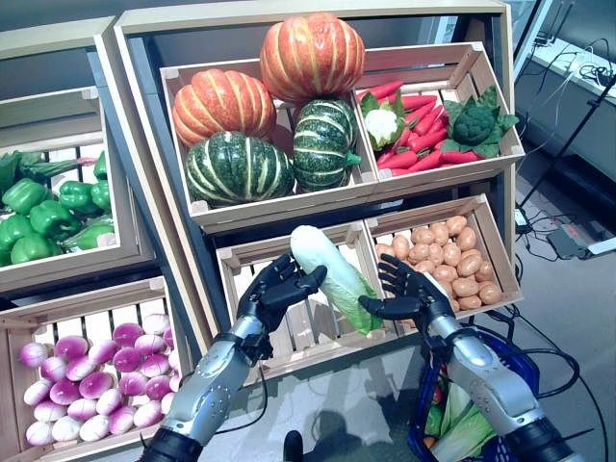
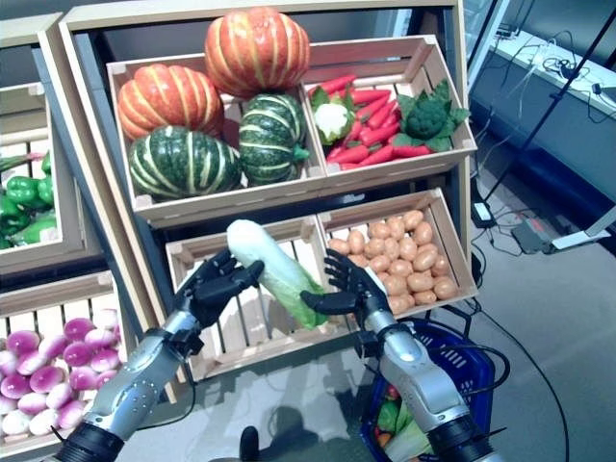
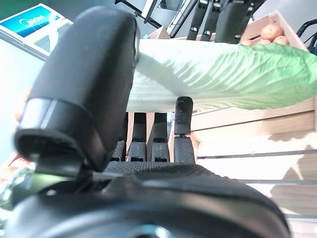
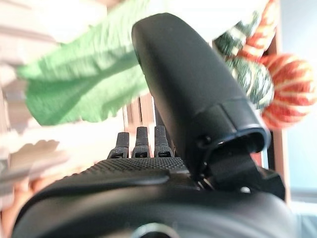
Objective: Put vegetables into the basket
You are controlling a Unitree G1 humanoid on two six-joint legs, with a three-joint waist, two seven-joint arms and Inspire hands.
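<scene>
In front of the empty lower crate, the cabbage hangs tilted between 2 hands: the left hand curls round its white end, the right hand is open at its leafy end. The basket sits below the right arm.

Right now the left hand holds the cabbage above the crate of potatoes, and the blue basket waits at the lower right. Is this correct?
Not quite: in the left eye view the cabbage, held in the left hand, is above the empty crate, not the potatoes. The blue basket is correct.
</scene>
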